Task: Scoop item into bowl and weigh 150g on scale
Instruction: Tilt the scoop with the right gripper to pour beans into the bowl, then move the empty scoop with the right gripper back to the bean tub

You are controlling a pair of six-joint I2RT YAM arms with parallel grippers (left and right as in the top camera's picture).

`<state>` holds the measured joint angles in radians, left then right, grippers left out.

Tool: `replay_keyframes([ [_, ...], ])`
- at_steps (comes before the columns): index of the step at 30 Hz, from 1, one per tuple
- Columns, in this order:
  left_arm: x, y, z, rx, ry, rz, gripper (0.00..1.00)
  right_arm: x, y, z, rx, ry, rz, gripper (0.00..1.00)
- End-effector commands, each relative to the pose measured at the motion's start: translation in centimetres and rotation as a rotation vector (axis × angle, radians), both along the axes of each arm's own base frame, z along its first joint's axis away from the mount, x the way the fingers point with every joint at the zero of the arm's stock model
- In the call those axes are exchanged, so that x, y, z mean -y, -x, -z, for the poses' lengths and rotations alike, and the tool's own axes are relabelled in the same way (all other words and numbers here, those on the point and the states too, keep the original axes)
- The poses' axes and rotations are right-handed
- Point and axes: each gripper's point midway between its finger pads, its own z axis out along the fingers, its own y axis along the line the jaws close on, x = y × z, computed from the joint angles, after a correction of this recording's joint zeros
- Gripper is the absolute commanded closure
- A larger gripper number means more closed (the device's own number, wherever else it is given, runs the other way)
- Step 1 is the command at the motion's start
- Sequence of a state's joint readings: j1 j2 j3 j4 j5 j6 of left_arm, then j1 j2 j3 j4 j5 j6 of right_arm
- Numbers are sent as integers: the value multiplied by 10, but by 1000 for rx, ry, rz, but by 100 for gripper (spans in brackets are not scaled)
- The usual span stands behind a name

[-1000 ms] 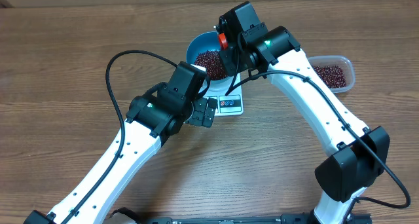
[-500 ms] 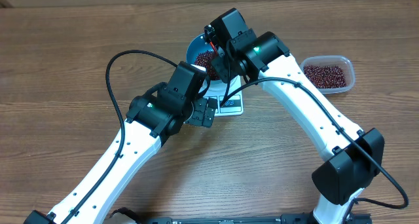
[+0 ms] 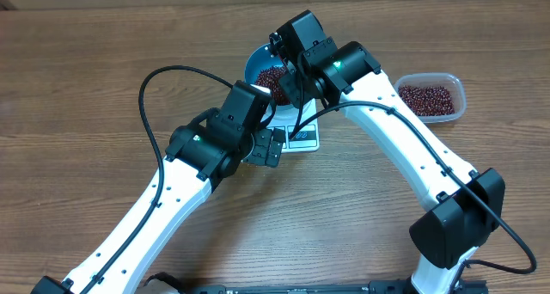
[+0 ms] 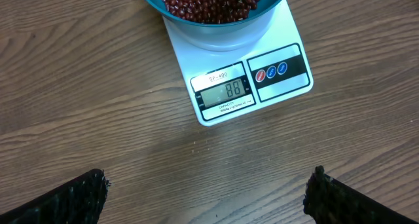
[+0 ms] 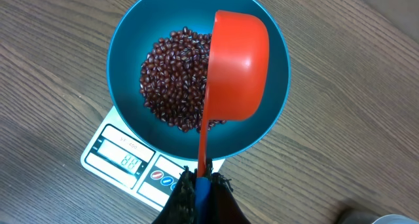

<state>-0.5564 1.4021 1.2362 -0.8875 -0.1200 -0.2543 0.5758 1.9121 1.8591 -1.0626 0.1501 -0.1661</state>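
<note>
The blue bowl point(image 5: 127, 50) stands on the white scale point(image 5: 111, 160) and holds a heap of dark red beans point(image 5: 171, 80). My right gripper point(image 5: 200, 185) is shut on the blue-tipped handle of the red scoop point(image 5: 239, 67). The scoop hangs over the bowl's right half, turned on its side with its back toward the camera, so its inside is hidden. The left wrist view has the scale point(image 4: 252, 83) reading 88 below the bowl point(image 4: 216, 31). My left gripper point(image 4: 208, 178) is open over bare wood in front of the scale. Overhead, the right wrist covers most of the bowl point(image 3: 258, 64).
A clear plastic tub point(image 3: 457, 94) with more beans point(image 3: 427, 98) sits to the right of the scale point(image 3: 305, 139). Both arms meet near the scale, the left gripper point(image 3: 273, 148) just left of it. A black cable loops over the table's left.
A second ago the right arm was a little further right; it has shifted slightly left, keeping the scoop over the bowl. Over the last half second the right gripper turned a little, tilting the scoop. The left arm is still.
</note>
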Motion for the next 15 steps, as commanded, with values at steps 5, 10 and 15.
replay_keyframes([
  [5,-1,1,0,3,-6,14,0,15,-9,-34,38,-123,132,96],
  [10,-1,1,0,3,-5,14,0,19,-6,-46,-73,-334,90,96],
  [15,-1,1,0,3,-5,14,1,63,-7,-74,-84,-451,147,96],
])
